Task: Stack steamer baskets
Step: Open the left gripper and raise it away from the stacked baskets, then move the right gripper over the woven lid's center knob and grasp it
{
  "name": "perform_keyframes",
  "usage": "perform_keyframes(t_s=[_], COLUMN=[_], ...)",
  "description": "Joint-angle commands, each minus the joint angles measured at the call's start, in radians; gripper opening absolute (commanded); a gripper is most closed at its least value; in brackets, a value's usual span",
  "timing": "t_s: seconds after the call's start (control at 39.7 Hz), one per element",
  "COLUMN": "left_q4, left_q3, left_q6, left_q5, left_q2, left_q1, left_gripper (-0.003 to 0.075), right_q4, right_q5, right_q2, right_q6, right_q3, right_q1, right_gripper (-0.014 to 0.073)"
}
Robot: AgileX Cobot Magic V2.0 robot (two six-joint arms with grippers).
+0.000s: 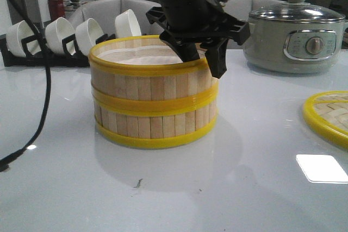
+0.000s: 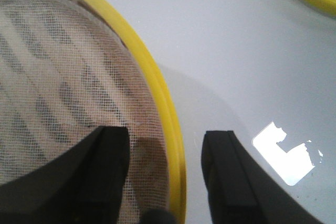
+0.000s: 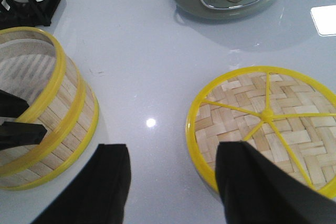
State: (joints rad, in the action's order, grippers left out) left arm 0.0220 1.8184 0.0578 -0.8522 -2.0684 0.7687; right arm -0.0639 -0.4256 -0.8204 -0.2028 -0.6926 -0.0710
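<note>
Two steamer baskets stand stacked at the table's middle, the upper basket point(image 1: 147, 82) resting squarely on the lower basket point(image 1: 155, 126). My left gripper point(image 1: 204, 61) hangs over the stack's right side and is open. It straddles the upper basket's yellow rim point(image 2: 157, 93), one finger over the mesh liner point(image 2: 58, 77) and one outside, neither touching the rim. The stack point(image 3: 52, 124) also shows in the right wrist view. My right gripper point(image 3: 173, 153) is open and empty above bare table between the stack and the woven lid point(image 3: 273, 124); the front view does not show it.
A grey-green electric pot point(image 1: 296, 42) with a glass lid stands at the back right. The flat woven lid point(image 1: 329, 115) lies at the right edge. A black rack of white cups point(image 1: 49, 39) lines the back left. A black cable point(image 1: 46, 96) hangs down on the left.
</note>
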Motion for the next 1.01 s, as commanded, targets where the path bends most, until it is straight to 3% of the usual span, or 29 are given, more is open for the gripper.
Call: perform_keyframes(t_s=[0.0,0.25,0.5,0.73,0.88,0.98], left_q4=[-0.028,-0.093,-0.081,-0.032,0.004,0.002], left_q3=[0.036,0.178,0.298,0.258,0.105,-0.025], left_q6=[0.002,-0.025,-0.058,-0.058,-0.058,-0.058], left_q5=[0.047,0.024,-0.014,-0.088,-0.025,0.042], left_q2=[0.073,0.09,0.209,0.373,0.518,0.617], left_q1=[0.006,-0.037,-0.19,-0.416,-0.534,-0.558], left_gripper=[0.041,0.0385,0.0079,0.0087,0.0087,0.0087], right_q4=[0.005,0.005,0.005,0.005,0.005,0.005], right_q5=[0.073,0.073,0.073,0.072,0.075,0.077], right_q2=[0.004,0.004,0.002,-0.029,-0.041,-0.046], right_q6=[0.004,0.004,0.004,0.004,0.004,0.004], right_q3=[-0.039,-0.039,-0.04,-0.04,-0.04,-0.04], right_q1=[0.001,0.001,0.001,0.001,0.001,0.001], right_gripper=[0.0476,0.0476,0.0476,0.0476,0.0476,0.0476])
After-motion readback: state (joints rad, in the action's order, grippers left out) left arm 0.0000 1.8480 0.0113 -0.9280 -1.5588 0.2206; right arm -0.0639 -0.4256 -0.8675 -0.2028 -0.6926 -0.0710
